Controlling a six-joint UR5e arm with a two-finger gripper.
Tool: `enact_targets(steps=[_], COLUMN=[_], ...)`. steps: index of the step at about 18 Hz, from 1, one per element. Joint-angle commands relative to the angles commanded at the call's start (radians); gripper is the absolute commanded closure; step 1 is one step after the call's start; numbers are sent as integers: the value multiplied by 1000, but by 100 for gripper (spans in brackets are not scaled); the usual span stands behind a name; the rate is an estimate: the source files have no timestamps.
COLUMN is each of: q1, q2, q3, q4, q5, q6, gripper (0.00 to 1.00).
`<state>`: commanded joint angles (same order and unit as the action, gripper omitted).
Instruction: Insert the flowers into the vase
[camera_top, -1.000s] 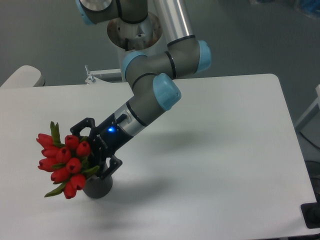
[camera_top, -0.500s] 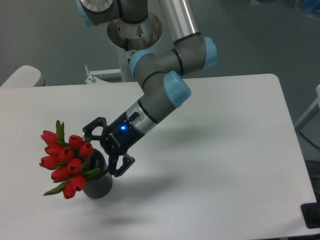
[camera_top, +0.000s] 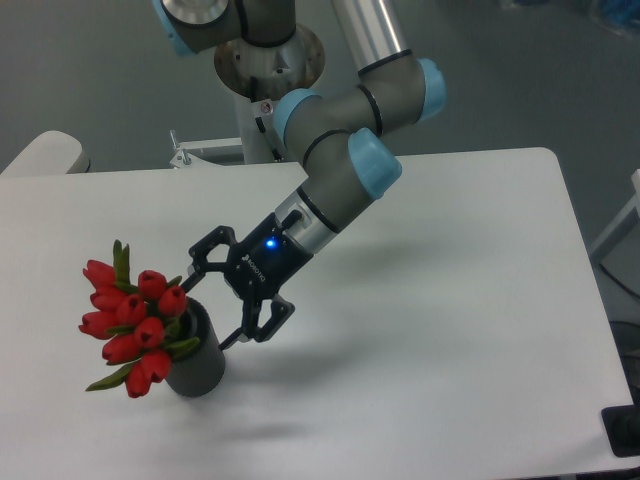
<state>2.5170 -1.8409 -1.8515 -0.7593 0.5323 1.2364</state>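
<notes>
The flowers (camera_top: 132, 320), a tight bunch of red tulip buds with green leaves, sit in the vase (camera_top: 197, 365) and lean out to the left over its rim. The vase is a dark grey cylinder standing upright at the front left of the white table (camera_top: 450, 330). My gripper (camera_top: 215, 305) is open and empty, just to the right of the vase's rim and apart from the flowers. The stems are hidden inside the vase.
The arm's base column (camera_top: 268, 60) stands at the table's far edge. A grey rounded object (camera_top: 45, 155) shows at the far left edge. A dark item (camera_top: 625, 430) sits at the front right corner.
My gripper drew back to the right, away from the vase. The flowers stayed in the vase, leaning left.
</notes>
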Motion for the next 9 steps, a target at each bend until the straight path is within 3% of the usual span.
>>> enact_targets(steps=[5,9], q1=[103,169], q2=[48,75], q3=[6,57], q4=[-3,-5], q5=[24,61], q6=[2,3], gripper=[0,0])
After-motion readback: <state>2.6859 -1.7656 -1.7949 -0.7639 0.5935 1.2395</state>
